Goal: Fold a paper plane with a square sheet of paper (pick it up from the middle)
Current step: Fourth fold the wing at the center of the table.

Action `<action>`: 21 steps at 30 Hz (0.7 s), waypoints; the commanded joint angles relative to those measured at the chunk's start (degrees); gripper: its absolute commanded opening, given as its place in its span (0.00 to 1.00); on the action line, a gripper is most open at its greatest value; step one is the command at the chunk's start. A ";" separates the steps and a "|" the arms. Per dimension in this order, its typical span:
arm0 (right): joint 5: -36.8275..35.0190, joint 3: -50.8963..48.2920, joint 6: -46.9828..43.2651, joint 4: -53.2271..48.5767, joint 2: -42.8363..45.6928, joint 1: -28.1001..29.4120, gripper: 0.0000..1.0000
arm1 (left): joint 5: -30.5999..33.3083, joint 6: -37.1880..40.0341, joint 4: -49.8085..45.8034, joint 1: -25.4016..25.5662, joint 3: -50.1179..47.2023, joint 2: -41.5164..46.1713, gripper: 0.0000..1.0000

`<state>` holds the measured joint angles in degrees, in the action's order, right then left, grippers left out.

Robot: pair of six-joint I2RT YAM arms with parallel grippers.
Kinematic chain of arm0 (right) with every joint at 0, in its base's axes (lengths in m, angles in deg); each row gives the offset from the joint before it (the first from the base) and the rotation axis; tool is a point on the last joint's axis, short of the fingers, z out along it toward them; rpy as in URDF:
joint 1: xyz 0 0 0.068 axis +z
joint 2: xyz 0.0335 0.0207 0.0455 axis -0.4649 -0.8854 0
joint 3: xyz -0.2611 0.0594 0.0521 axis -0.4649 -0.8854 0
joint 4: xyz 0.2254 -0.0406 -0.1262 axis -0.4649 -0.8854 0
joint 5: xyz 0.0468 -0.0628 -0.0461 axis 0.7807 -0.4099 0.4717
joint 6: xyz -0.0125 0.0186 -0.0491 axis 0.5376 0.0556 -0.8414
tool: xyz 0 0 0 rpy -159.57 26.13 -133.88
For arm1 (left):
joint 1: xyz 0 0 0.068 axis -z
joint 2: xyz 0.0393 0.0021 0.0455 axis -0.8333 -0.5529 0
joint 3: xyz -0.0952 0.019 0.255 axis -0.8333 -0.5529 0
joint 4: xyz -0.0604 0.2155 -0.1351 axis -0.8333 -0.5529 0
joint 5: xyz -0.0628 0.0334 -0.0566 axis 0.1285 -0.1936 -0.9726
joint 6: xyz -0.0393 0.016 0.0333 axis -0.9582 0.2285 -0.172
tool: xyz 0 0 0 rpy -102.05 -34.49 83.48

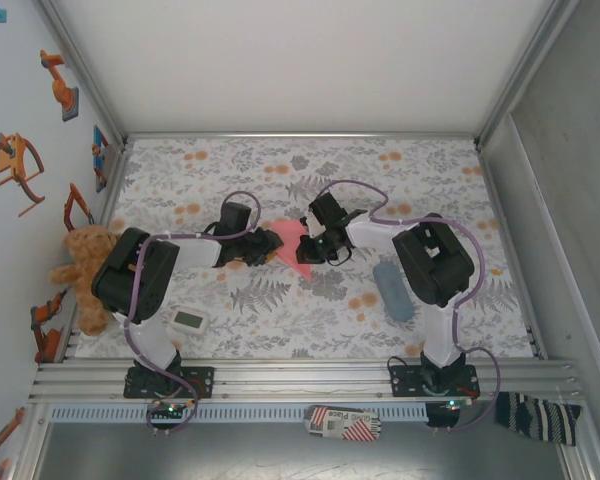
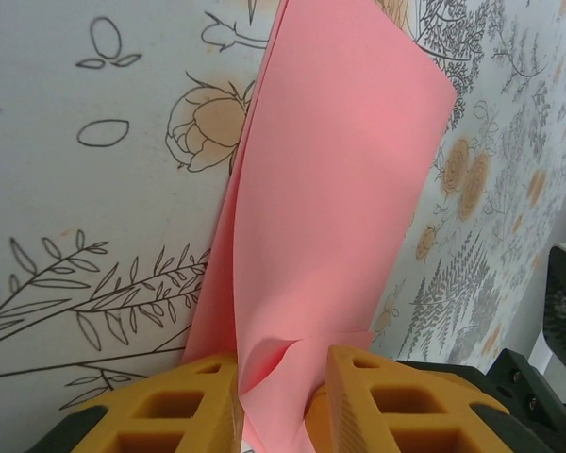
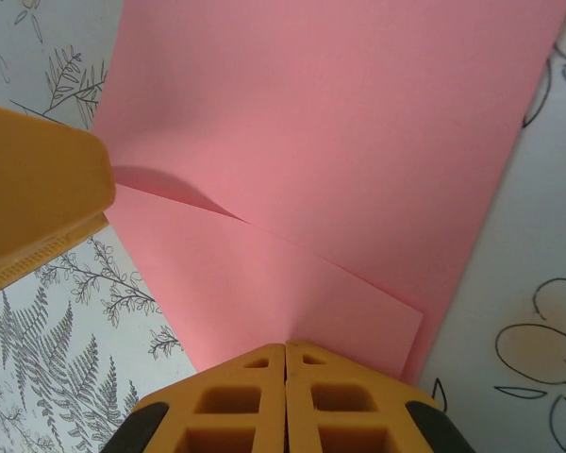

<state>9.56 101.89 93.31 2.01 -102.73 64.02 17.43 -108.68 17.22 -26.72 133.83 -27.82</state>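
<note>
Folding is midway: the square sheet of paper (image 2: pixel 330 217), lifted off the desk (image 1: pixel 310 310), is pinched by the right gripper as the left gripper (image 2: pixel 283 401) closes on it, apparently; next, press the crease flat.

Both arms cover most of the square sheet of paper (image 1: pixel 286 243) from above.

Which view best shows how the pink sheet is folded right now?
The right wrist view: the square sheet of paper spreads wide there, a folded layer lying over it above the right gripper. The left wrist view shows its broad face, the near end bunched between the left gripper fingers. The top view shows a small pink patch between both arms.
</note>
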 commanded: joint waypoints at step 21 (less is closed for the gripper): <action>-3.16 -2.02 -1.91 3.31 6.30 -0.90 0.13 | -0.63 0.79 3.30 -0.09 1.43 -1.87 0.12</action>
<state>9.01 100.68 93.05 3.12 -100.98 63.65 15.86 -107.92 19.87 -26.79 134.84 -30.40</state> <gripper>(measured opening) 0.122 0.121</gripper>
